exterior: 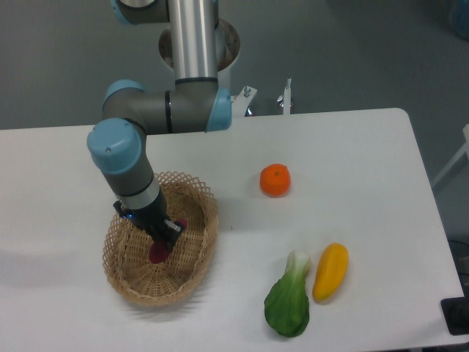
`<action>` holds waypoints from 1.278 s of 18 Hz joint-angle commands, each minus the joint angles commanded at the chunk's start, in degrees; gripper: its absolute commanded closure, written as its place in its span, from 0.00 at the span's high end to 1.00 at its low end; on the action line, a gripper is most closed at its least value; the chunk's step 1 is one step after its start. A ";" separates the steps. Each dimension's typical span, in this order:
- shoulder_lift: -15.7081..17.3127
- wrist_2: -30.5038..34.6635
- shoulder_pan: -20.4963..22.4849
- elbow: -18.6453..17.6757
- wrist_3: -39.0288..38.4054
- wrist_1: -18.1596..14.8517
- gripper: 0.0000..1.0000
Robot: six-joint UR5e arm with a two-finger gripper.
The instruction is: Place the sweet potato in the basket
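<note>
Camera view, fixed above the table: the sweet potato point(158, 251) shows as a small dark magenta-purple tuber, only partly visible, its lower rounded end poking out below the tool head. It sits inside the basket point(192, 265), over the woven floor near the middle; whether it rests on the wicker or hangs just above it cannot be told. The gripper point(165, 236) is tilted down into the basket with its dark fingers on either side of the tuber's upper part, closed around it. The arm's grey forearm and a light blue joint cap lean in from the upper left, covering part of the basket's left rim.

One sweet potato and one basket are in view. The basket is oval, shallow, light tan wicker with a scalloped openwork rim, lying on the white table point(352, 139) left of centre.

Three other items lie on the table, one of each. A round orange fruit point(275, 180) sits alone to the right of the basket, well apart from it. Nearer the front edge, a green leafy vegetable with a pale stalk end point(289, 302) lies just beside a yellow oblong vegetable point(330, 271), the two close but with a narrow gap. None of these three touches the basket or lies between it and the arm. A white link of the robot's arm rises behind the table's far edge.
</note>
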 joint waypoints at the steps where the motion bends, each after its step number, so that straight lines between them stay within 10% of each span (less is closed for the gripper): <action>1: -0.35 0.09 -0.09 0.00 0.00 0.00 0.37; 10: -1.76 0.88 -0.09 0.26 0.00 0.00 0.38; 14: -1.67 1.66 -0.17 0.26 -0.18 0.09 0.99; 23: 2.62 2.11 3.24 2.90 -0.44 0.00 1.00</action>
